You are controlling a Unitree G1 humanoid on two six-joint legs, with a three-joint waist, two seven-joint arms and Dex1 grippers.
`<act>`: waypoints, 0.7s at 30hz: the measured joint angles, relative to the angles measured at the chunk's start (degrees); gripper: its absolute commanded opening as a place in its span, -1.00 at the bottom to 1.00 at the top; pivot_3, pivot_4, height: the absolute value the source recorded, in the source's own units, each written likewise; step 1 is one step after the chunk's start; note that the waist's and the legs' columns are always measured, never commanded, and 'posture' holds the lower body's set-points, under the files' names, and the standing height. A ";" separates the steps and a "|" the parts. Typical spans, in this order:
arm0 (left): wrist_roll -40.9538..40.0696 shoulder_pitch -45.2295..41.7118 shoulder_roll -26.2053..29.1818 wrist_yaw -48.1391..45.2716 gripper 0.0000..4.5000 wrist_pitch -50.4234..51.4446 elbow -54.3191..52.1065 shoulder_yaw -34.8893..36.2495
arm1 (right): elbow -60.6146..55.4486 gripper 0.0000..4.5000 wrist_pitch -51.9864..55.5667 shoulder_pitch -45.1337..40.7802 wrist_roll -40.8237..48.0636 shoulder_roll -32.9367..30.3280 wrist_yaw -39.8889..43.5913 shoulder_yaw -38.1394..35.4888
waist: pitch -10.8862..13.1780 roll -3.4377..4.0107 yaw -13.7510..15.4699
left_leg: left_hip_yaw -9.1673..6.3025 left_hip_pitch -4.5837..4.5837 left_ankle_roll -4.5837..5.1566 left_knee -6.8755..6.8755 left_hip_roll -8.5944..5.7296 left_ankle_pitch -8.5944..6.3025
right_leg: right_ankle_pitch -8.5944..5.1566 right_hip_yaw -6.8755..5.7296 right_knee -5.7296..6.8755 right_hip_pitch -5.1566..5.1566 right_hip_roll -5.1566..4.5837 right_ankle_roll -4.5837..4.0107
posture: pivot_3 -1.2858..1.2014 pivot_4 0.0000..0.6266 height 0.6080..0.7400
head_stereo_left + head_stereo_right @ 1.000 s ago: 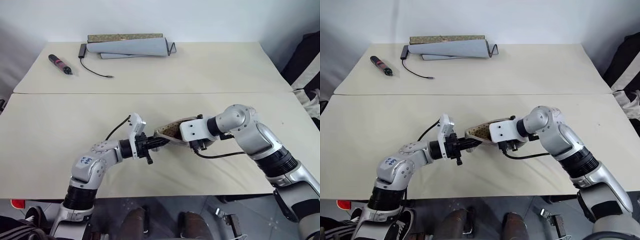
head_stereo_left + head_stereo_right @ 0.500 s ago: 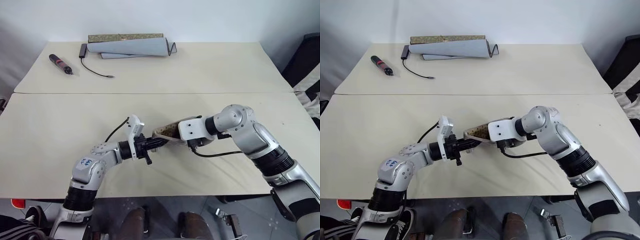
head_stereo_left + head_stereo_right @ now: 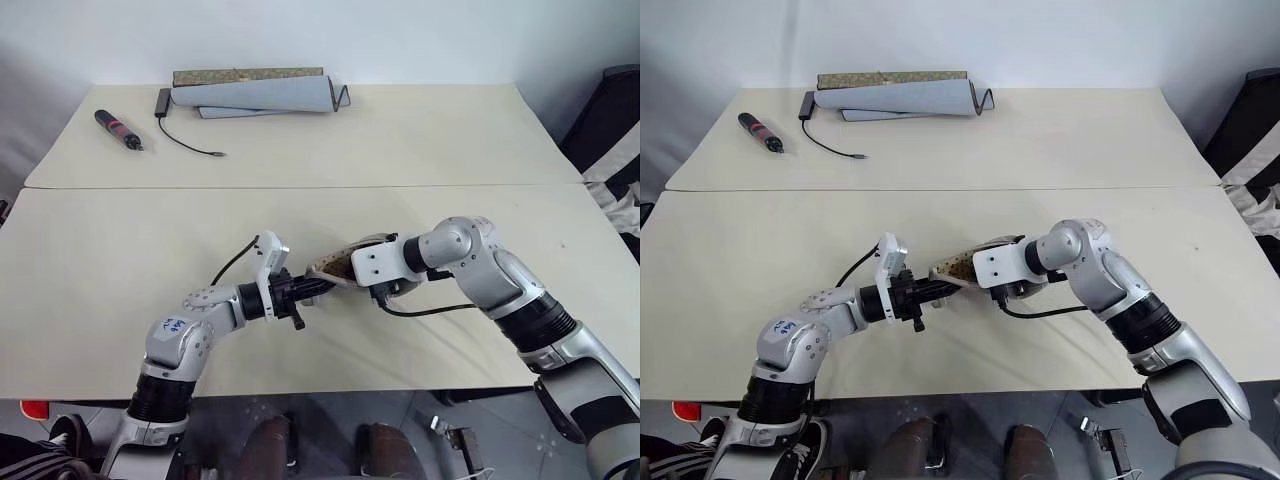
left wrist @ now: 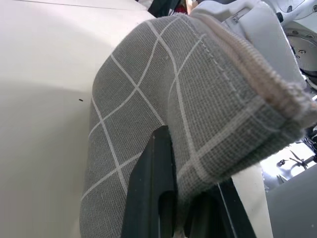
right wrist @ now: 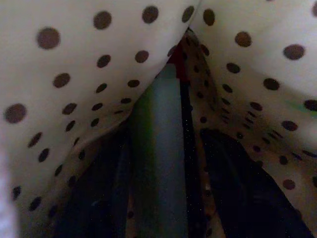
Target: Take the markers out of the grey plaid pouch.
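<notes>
From the head camera, the left gripper has its jaws clamped on the near edge of the flat grey plaid fabric pouch, propping its mouth up off the cream table. The pouch's length runs left-right, mouth towards the right gripper.

Left wrist view: black fingers pinch the plaid cloth.

Right wrist view: inside the dotted lining (quite dim), a pale green-white marker lies lengthwise between partly parted fingers; whether they grip it, I can't tell.

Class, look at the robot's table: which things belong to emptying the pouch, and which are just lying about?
Job in hand: grey plaid pouch, pinched by the left tool; markers inside it; right tool reaching in.

Lying about: rolled grey mat, black-and-red pen-like tool, black cable.
</notes>
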 measured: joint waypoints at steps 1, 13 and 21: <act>0.00 0.02 -0.02 0.00 -1.00 0.00 0.00 0.00 | 0.10 -0.50 -0.23 -0.01 -0.12 0.09 -0.50 -0.07 | 0.00 0.00 0.02 | 0.00 0.01 0.00 0.00 0.00 0.00 | 0.00 0.01 0.00 0.01 0.00 0.00 | 0.03 -0.52 1.00; 1.77 0.01 1.17 -0.09 -1.00 -4.45 0.05 0.18 | -5.89 -0.74 7.78 0.65 8.36 -1.36 3.92 -6.45 | 0.00 0.00 0.16 | 0.01 -0.01 -0.02 -0.02 0.01 -0.02 | 0.00 0.01 -0.04 -0.02 -0.01 -0.01 | 0.03 -0.52 1.00; 4.95 -1.00 1.28 0.02 -1.00 -10.74 3.88 0.72 | -10.03 -0.74 15.26 1.99 15.33 -3.00 4.38 -11.90 | 0.00 0.00 0.27 | 0.02 -0.02 -0.02 -0.03 0.00 -0.05 | 0.01 0.01 -0.12 -0.04 -0.04 -0.01 | 0.03 -0.52 1.00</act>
